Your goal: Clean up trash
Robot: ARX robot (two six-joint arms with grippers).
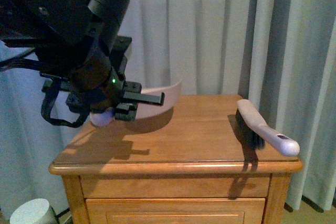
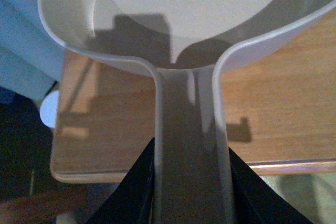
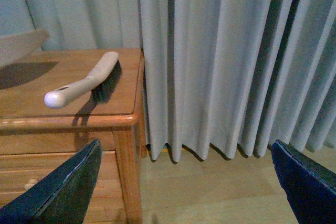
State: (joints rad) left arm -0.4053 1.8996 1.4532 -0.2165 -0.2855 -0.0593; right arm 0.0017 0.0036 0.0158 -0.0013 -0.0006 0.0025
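Note:
My left gripper (image 1: 118, 109) is shut on the handle of the pale pink dustpan (image 1: 160, 95) and holds it above the left part of the wooden nightstand (image 1: 178, 158). In the left wrist view the dustpan (image 2: 173, 19) looks empty and its handle runs between my black fingers (image 2: 131, 192). My right gripper (image 3: 186, 182) is open and empty, off the nightstand's right side above the floor. The crumpled white paper ball is not in view.
A hand brush (image 1: 262, 127) with black bristles lies on the nightstand's right part, its handle over the front corner; it also shows in the right wrist view (image 3: 84, 82). Pale curtains (image 1: 220, 30) hang behind. A white round container (image 1: 32, 214) stands on the floor at lower left.

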